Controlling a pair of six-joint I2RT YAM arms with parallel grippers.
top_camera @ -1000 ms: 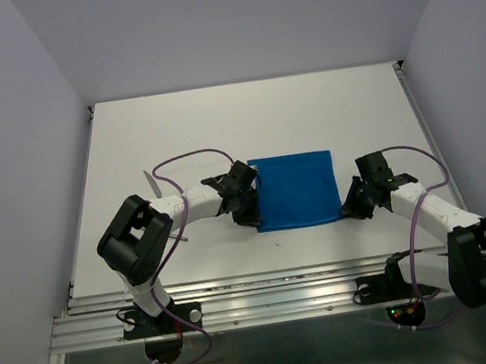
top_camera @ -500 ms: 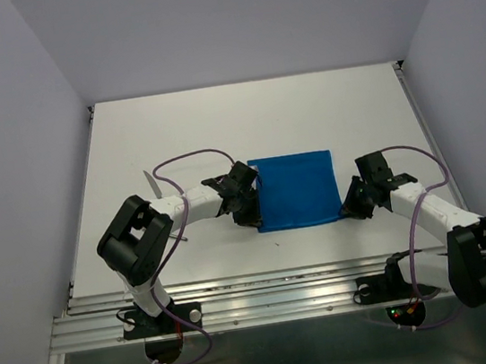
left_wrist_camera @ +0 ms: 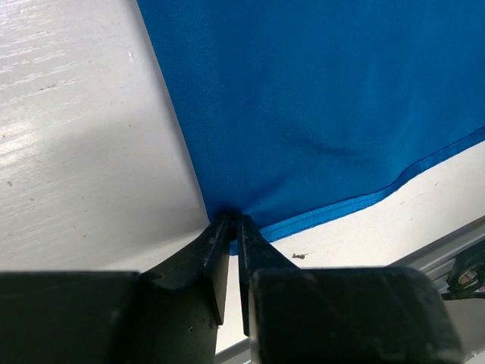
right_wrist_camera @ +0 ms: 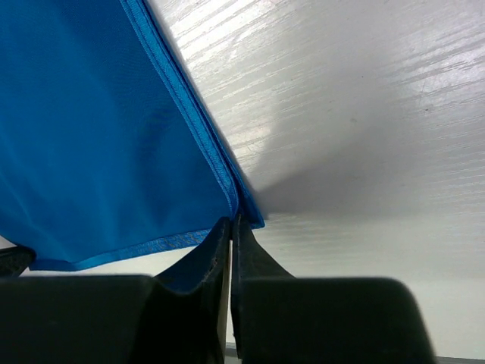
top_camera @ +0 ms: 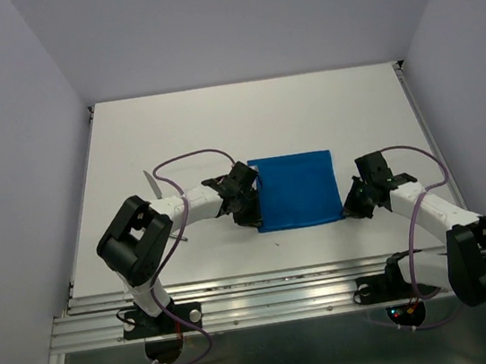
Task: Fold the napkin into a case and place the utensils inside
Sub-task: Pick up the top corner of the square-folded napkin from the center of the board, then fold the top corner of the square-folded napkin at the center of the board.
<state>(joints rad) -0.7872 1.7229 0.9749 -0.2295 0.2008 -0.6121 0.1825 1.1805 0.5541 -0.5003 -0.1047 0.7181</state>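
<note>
The napkin lies flat at the table's middle as a bright blue rectangle. My left gripper is at its near left corner. In the left wrist view that left gripper is shut on the napkin, pinching the cloth at its edge. My right gripper is at the near right corner. The right wrist view shows the right gripper shut on the hemmed corner of the napkin. A slim pale utensil pokes out from behind the left arm; the end of another, metal one shows on the arm's near side.
The white table reaches back to a grey wall, with side walls left and right. A metal rail runs along the near edge between the arm bases. Purple cables loop over both arms.
The right gripper's jaws have closed on the napkin's near right corner. The left gripper and the napkin stay where they were.
</note>
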